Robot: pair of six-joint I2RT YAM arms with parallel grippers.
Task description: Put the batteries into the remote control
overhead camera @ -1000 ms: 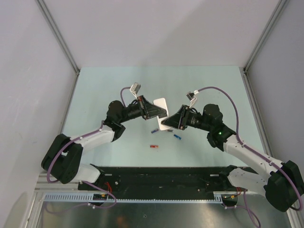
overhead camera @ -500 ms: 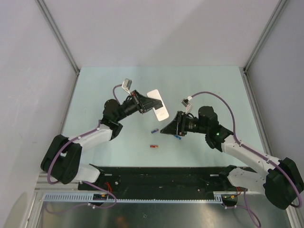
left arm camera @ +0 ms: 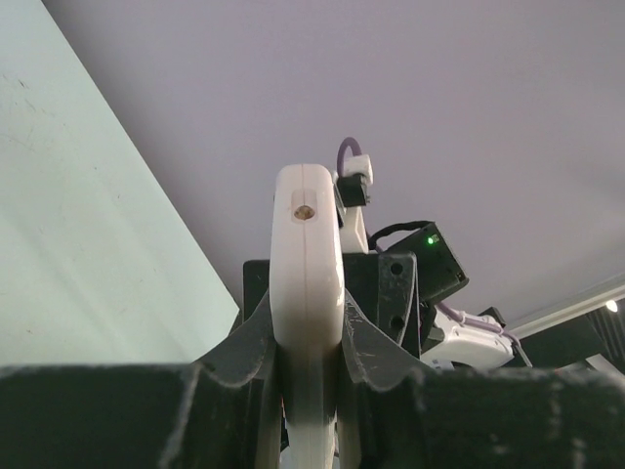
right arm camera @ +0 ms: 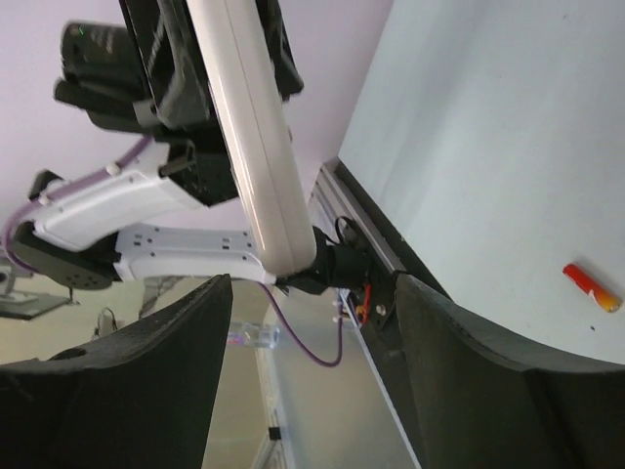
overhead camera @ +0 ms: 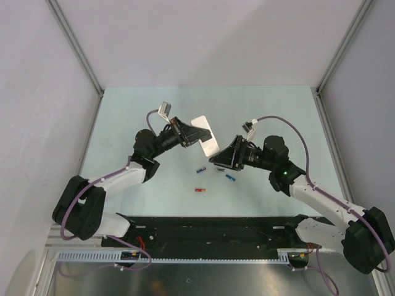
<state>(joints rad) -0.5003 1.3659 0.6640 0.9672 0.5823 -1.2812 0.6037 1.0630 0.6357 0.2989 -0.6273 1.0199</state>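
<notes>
**Remote clamped aloft, batteries loose on the worktop**

The left end effector [left arm camera: 308,332] is clamped on the remote control [left arm camera: 307,225], a slim bar of smooth white plastic with rounded corners. From the left wrist its narrow edge faces the camera, with a small round dimple near the tip. The dark, matte fingers [left arm camera: 366,357] press against its two broad faces. From above, the remote shows a plain white face and is held over the middle of the worktop [overhead camera: 123,117], a flat, pale mint surface.

The right end effector [right arm camera: 312,322] has its black fingers spread wide with nothing gripped. The remote's end lies just beyond them, not touching.

The batteries lie loose on the worktop, tiny cylinders apart from one another. There is a dark blue-purple battery [overhead camera: 200,169], a bright blue battery [overhead camera: 230,177] and, nearer the arm bases, a red battery [overhead camera: 199,190]. A small dark speck [overhead camera: 220,169] between the first two is too small to identify.

Grey walls with metal corner posts [overhead camera: 92,77] bound the worktop on three sides. Open surface spreads to the left, right and far side of the cluster.
</notes>
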